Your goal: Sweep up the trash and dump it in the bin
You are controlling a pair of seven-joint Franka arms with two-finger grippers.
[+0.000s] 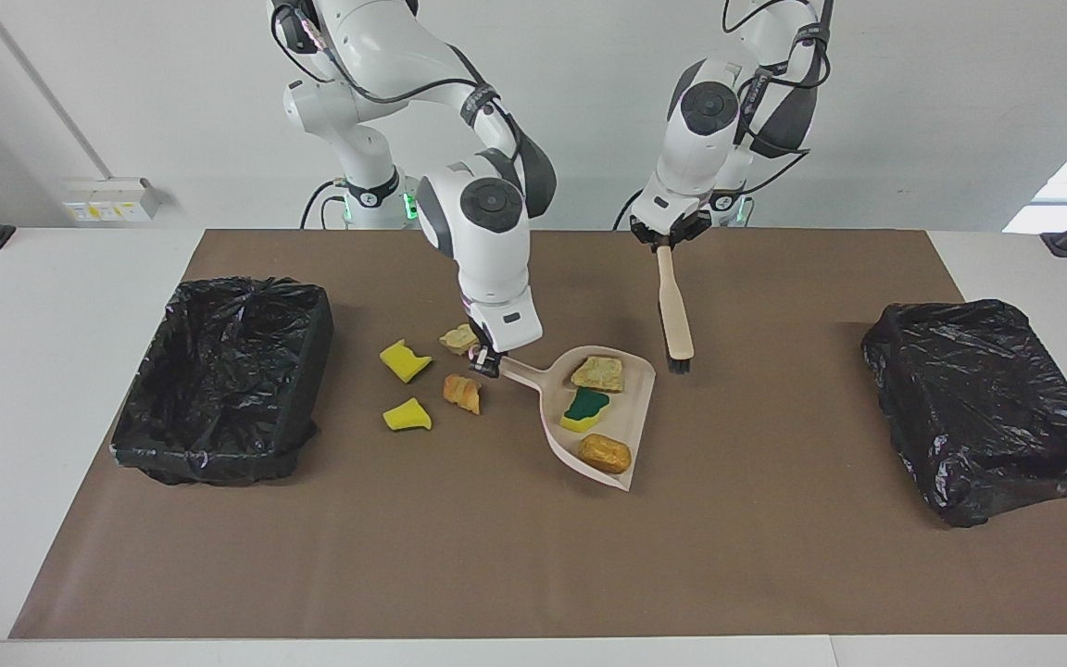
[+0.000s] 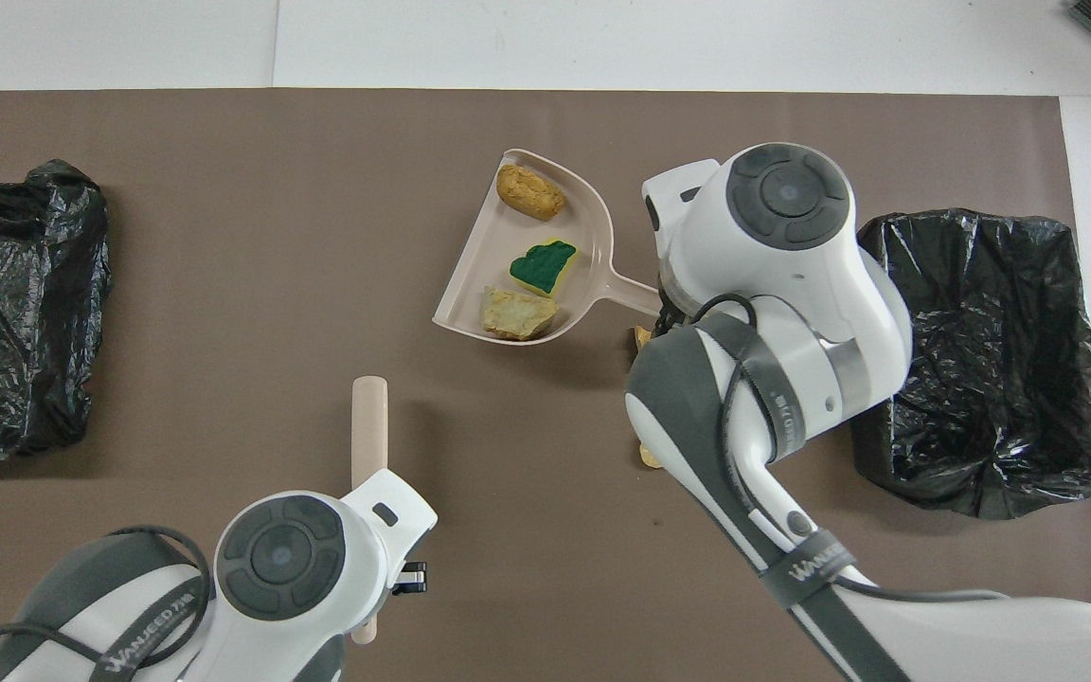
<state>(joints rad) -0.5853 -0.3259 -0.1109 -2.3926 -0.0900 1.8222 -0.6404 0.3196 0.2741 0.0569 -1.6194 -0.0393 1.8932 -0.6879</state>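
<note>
Table (image 1: 52,389): I see white, under a plain brown mat (image 1: 533,556).
Bins: two boxes lined with crinkled glossy black plastic bags (image 1: 223,375) (image 1: 983,408).
Dustpan: pale beige plastic scoop (image 1: 640,412).
Brush: beige handle (image 1: 672,310), black bristles.
Trash in pan: tan lump (image 1: 600,372), yellow sponge with green face (image 1: 583,409), orange-brown lump (image 1: 605,452).
Trash on mat: two bright yellow chunks (image 1: 404,360) (image 1: 406,415), two tan-orange lumps (image 1: 462,393) (image 1: 455,339).
Arms: white with dark grey joints.

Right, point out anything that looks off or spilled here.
Nothing is spilled. The dustpan, carried by the right hand, holds three pieces, but four more pieces lie unswept on the mat near the open bin. The second bin sits tilted, its bag bunched over it.
</note>
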